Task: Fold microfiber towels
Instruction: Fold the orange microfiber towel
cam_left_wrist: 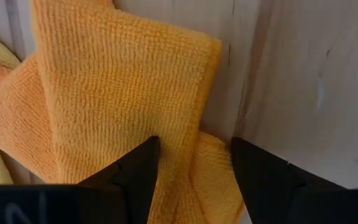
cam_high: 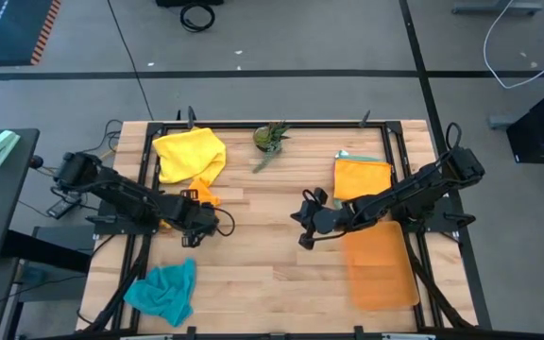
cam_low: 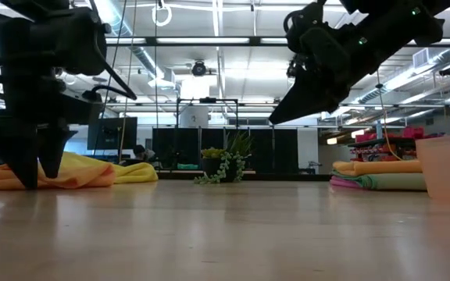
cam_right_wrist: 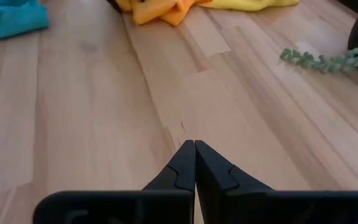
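Note:
An orange towel point(cam_left_wrist: 117, 87) lies crumpled on the table at the left, partly on a yellow towel point(cam_high: 189, 154). My left gripper point(cam_left_wrist: 194, 146) is open and points down over the orange towel's near edge, one finger above the cloth and one beside it. In the low view its tips point(cam_low: 36, 176) reach down to the cloth. A teal towel point(cam_high: 163, 291) lies bunched at the near left. My right gripper point(cam_right_wrist: 194, 152) is shut and hangs above bare wood near the table's middle point(cam_high: 305, 231). My left gripper comes from above with its fingers astride a folded edge point(cam_left_wrist: 194, 168) of the orange towel, which lies slack on the table. I cannot tell whether the fingertips touch the cloth.
A stack of folded towels point(cam_high: 362, 175) lies at the far right, with a translucent orange bin point(cam_high: 381, 269) in front of it. A small green plant point(cam_high: 272, 138) stands at the far middle. Bare wood lies between the two arms.

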Motion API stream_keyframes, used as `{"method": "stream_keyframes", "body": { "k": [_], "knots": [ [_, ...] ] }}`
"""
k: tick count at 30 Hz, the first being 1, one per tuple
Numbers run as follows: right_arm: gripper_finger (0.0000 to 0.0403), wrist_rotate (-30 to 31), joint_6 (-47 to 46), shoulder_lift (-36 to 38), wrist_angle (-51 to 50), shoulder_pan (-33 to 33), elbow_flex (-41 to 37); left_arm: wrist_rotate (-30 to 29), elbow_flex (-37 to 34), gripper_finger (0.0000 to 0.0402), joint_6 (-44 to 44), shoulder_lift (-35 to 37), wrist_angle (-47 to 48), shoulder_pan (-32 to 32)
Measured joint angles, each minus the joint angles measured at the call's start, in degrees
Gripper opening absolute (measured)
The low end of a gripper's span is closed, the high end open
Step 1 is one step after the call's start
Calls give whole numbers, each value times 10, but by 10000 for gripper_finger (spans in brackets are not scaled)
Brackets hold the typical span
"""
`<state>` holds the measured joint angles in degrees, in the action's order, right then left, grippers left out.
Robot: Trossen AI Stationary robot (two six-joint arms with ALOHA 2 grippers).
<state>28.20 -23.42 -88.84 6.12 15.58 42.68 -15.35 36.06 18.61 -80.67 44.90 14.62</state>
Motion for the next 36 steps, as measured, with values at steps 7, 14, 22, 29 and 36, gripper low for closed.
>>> {"method": "stream_keyframes", "body": {
  "k": [7, 14, 22, 29, 36],
  "knots": [
    [10, 0, -6, 0, -2, -1, 0, 1, 81, 189, -30, 4, 69, -1],
    [10, 0, -15, 0, -1, -1, 0, 99, 149, 186, 49, 4, 221, -86],
    [10, 0, -25, 0, -2, 9, 0, 131, 97, 171, -11, -1, 213, -142],
    [10, 0, -2, 0, -2, 22, 0, 131, 74, 160, -19, -1, 213, -155],
    [10, 3, -4, 0, -2, 22, 0, 131, 74, 141, -30, -1, 202, -155]
  ]
}}
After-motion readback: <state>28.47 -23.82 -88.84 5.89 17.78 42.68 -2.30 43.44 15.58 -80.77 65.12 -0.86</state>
